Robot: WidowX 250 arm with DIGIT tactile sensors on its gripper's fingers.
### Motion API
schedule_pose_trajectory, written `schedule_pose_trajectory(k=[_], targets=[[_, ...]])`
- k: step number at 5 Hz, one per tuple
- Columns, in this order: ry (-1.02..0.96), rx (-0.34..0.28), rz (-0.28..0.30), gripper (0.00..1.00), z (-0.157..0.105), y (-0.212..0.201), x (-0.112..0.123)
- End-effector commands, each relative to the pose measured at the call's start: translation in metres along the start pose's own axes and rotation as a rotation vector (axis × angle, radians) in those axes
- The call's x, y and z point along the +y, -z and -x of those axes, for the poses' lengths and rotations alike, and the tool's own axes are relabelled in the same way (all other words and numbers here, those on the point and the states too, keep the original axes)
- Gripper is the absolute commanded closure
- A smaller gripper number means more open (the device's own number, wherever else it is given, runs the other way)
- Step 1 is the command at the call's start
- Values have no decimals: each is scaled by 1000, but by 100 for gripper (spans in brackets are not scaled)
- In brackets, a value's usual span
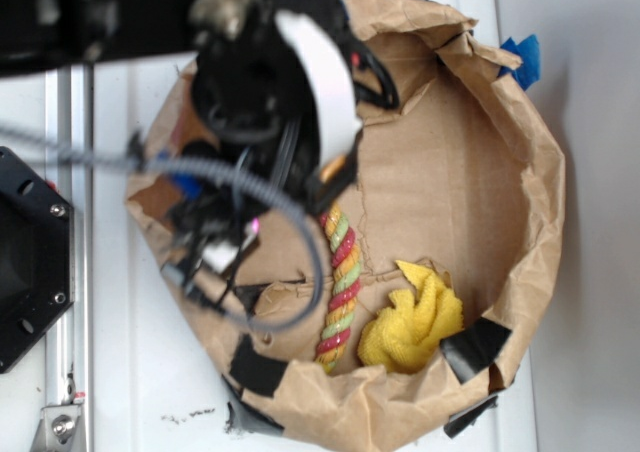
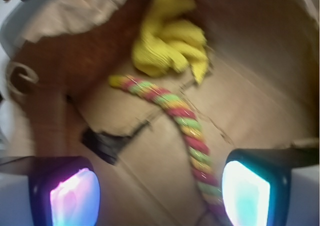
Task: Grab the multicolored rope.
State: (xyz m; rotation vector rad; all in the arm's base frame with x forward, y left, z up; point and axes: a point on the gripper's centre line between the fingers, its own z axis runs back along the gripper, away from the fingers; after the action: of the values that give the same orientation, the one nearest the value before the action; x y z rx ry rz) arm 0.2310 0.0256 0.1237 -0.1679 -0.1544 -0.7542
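The multicolored rope (image 1: 339,290) (image 2: 176,117), twisted in red, yellow and green, lies on the floor of a brown paper basin (image 1: 440,172). Its upper end runs under the arm in the exterior view. My gripper (image 2: 160,193) is open above the basin floor. The rope's near part passes between the two glowing pads, close to the right fingertip (image 2: 246,196) and well clear of the left one (image 2: 75,198). In the exterior view the fingers show, blurred, below the arm's black body.
A fluffy yellow cloth (image 1: 412,322) (image 2: 170,41) lies bunched beside the rope's far end. The basin's crumpled paper wall (image 1: 530,152) rises all around, patched with black tape (image 1: 475,347). A black tape piece (image 2: 105,143) lies on the floor left of the rope.
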Motion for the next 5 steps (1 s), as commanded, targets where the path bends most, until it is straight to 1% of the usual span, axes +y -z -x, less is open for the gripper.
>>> schedule_pose_trajectory(k=[1,2,3,4,5], targets=[[-113,6,-79,0,-15,-10,29],[-113,6,-79,0,-15,-10,29],[9,-8,-85,0,-22,14,21],[90,21,-106,0,-19,45,13],[135,58,-75,0,-15,72,1]])
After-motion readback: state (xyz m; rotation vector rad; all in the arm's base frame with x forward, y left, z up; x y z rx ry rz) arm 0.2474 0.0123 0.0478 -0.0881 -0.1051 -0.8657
